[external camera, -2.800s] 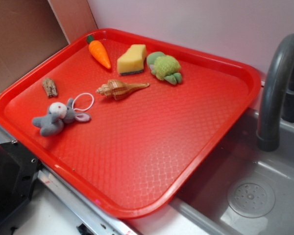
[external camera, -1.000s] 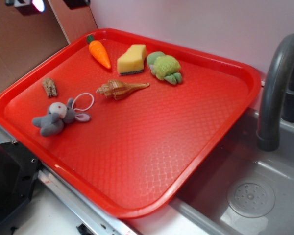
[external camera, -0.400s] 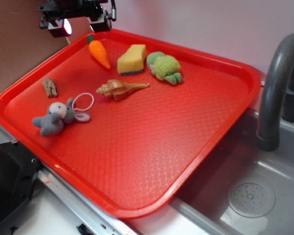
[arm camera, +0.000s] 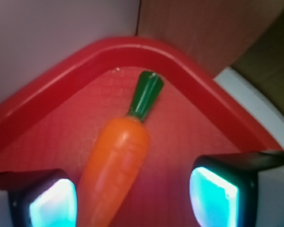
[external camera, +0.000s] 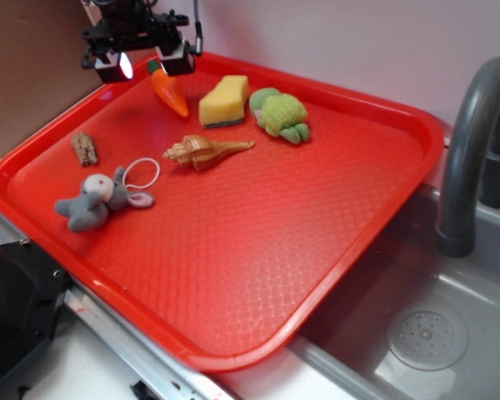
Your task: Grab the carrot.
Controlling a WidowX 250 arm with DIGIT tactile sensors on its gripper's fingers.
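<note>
Carrot (external camera: 170,91) lies flat in the far corner of a red tray (external camera: 317,250), stem toward the rim, directly under the gripper (external camera: 143,62); the wrist view shows its orange body (arm camera: 114,170) running between the two finger pads (arm camera: 213,196), stem pointing away from the hand toward the corner. The fingers stand wide apart and hold nothing, with the carrot nearer the left-hand pad in that view. The tray has a textured floor and sits on a counter beside a grey sink (external camera: 433,333) with a dark faucet (external camera: 471,150); a pale wall rises behind, and a brown panel (external camera: 33,67) stands past the corner.

Compared with a moment ago, the gripper has come lower and further over the carrot, its stem still showing between the fingers in the exterior view; every object on the tray lies as before.

Just beyond the carrot's tip sits a yellow sponge (external camera: 224,101), then a green plush turtle (external camera: 281,115). Nearer the camera lie a striped seashell (external camera: 204,152), a white ring (external camera: 142,173), a grey plush rabbit (external camera: 98,200) and a small wood piece (external camera: 85,148), all well clear of the fingers
</note>
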